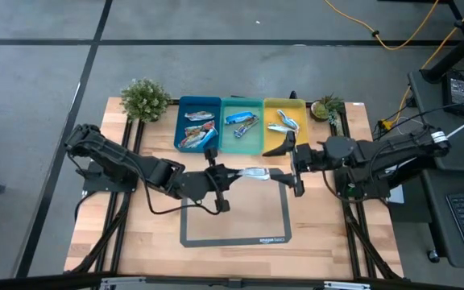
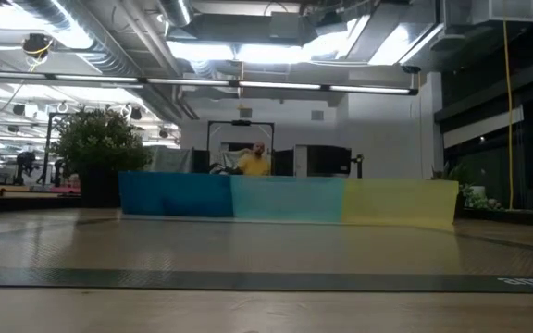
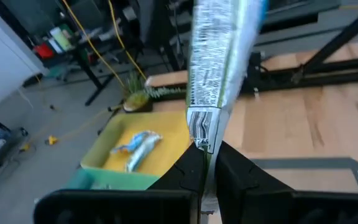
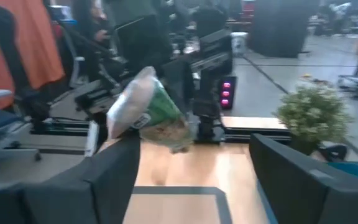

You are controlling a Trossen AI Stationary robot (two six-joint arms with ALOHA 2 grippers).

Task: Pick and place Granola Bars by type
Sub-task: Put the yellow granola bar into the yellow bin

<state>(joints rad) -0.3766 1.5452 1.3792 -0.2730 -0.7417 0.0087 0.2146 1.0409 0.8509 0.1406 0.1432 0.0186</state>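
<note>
My two arms are matte black and chunky-jointed, with black cables trailing; each pincer has flat dark fingers.

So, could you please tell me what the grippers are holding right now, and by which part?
The left gripper pinches a granola bar by one end; the right gripper stands open, holding nothing.

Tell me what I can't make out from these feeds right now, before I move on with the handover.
- Bars inside the bins: hidden in the low view by the bins' front walls.
- Held bar: top cut off by the left wrist view's edge; print too blurred to read.
- Same bar in the right wrist view: smeared, type unclear.
- Both grippers: out of the low view entirely.
- Bars in the blue bin: overlapping, count uncertain from the high view.
</note>
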